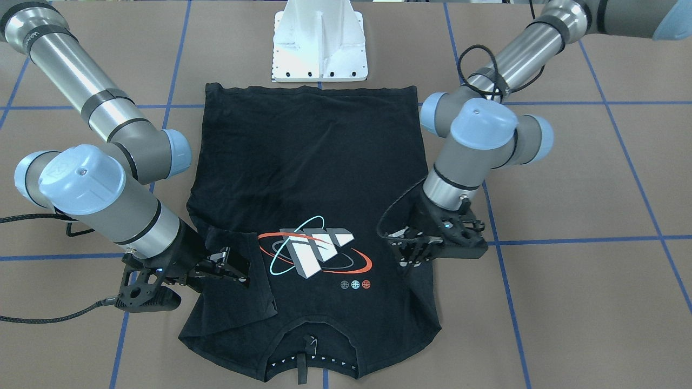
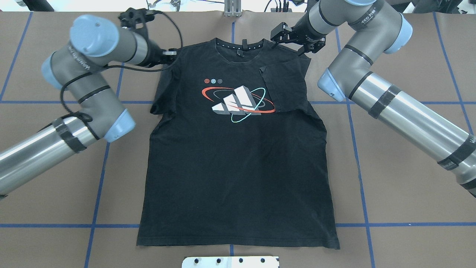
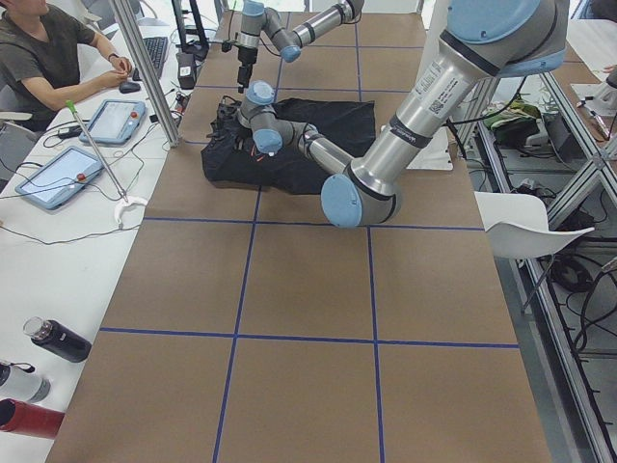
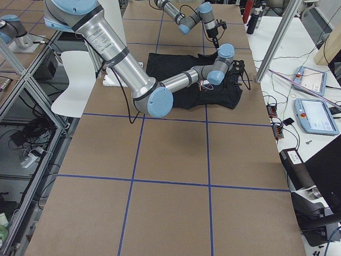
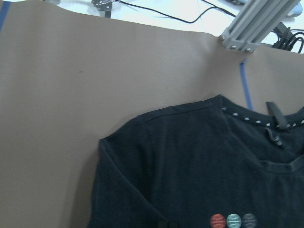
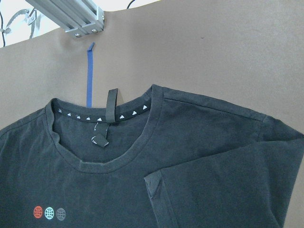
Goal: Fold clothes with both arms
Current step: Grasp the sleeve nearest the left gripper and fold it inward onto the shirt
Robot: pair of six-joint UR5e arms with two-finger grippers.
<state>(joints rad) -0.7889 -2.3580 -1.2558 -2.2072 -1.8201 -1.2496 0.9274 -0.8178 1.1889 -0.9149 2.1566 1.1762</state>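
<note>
Black cotton shirt (image 2: 238,167), flat and logo (image 2: 238,100) up on the brown table (image 2: 390,178), hem just in front of the pedestal (image 1: 320,48), collar (image 2: 240,46) at the end farthest from it. Long axis straight out from the pedestal, neck pointing away. Seemingly the sleeve step, half done: right-side sleeve (image 2: 284,87) already turned in over the chest, cuff just overlapping the logo's edge; the other sleeve not laid in, lifted in the left gripper. Right gripper (image 1: 238,268) low over the turned-in sleeve, left gripper (image 1: 412,253) at the opposite shoulder edge, both well away from the pedestal, toward the collar end. Right gripper open and empty, left shut on the sleeve; dark fingers against dark cloth. Next, probably, the held sleeve laid inward toward the logo, kept flat, without dragging the body askew.
</note>
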